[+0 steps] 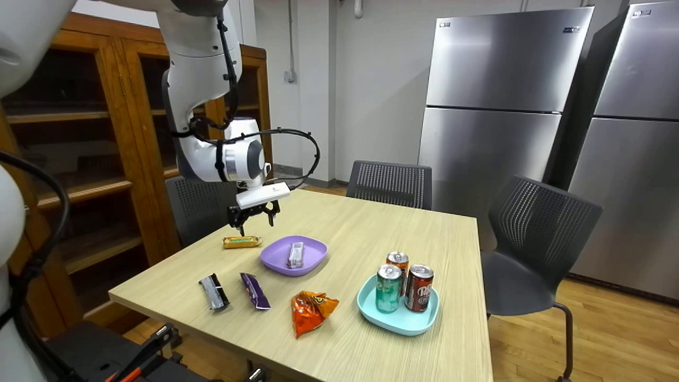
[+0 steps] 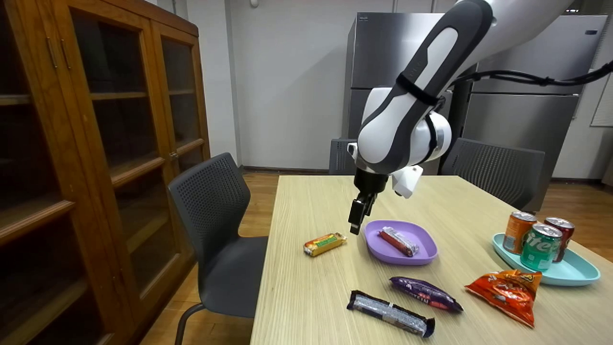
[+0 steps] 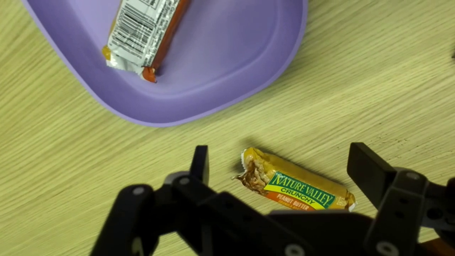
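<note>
My gripper point(image 3: 278, 154) is open and empty, with its two black fingers wide apart. It hangs above the table near a yellow granola bar point(image 3: 302, 179), whose lower edge the gripper hides in the wrist view. The gripper point(image 1: 257, 228) and the bar point(image 1: 242, 242) also show in an exterior view, with the gripper above and beside the bar. A purple plate point(image 3: 227, 101) lies close by and holds a silver and red-brown wrapped bar point(image 3: 142, 33). In an exterior view, the fingertips point(image 2: 355, 227) are between the yellow bar point(image 2: 324, 244) and the purple plate point(image 2: 401, 259).
A black and silver bar point(image 2: 390, 314), a purple wrapped bar point(image 2: 426, 293) and an orange chip bag point(image 2: 510, 293) lie on the table point(image 1: 339, 350). A turquoise tray point(image 1: 400, 324) holds a green can point(image 1: 389, 289), an orange can point(image 1: 398, 260) and a dark red can point(image 1: 419, 289). Chairs surround the table.
</note>
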Motion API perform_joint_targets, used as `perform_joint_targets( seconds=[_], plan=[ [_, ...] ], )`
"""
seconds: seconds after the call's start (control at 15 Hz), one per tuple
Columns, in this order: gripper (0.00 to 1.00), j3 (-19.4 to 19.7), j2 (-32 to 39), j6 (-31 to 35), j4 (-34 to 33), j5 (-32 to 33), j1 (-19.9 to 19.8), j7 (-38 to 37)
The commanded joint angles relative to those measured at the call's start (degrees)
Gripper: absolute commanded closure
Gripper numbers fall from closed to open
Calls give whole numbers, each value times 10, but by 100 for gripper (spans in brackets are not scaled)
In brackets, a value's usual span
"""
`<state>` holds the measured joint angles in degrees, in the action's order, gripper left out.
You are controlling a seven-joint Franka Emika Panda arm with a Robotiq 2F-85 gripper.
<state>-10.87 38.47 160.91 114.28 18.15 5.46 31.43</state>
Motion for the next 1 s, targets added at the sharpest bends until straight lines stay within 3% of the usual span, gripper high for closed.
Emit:
perform_joint_targets(
  seconds=[0.0, 0.4, 0.93],
  plan=[
    [0, -3, -6, -3, 7, 16, -1, 12],
    [0, -34, 21, -17, -10, 40, 7, 89],
    [0, -37, 78, -57, -86, 54, 44, 181]
  ],
)
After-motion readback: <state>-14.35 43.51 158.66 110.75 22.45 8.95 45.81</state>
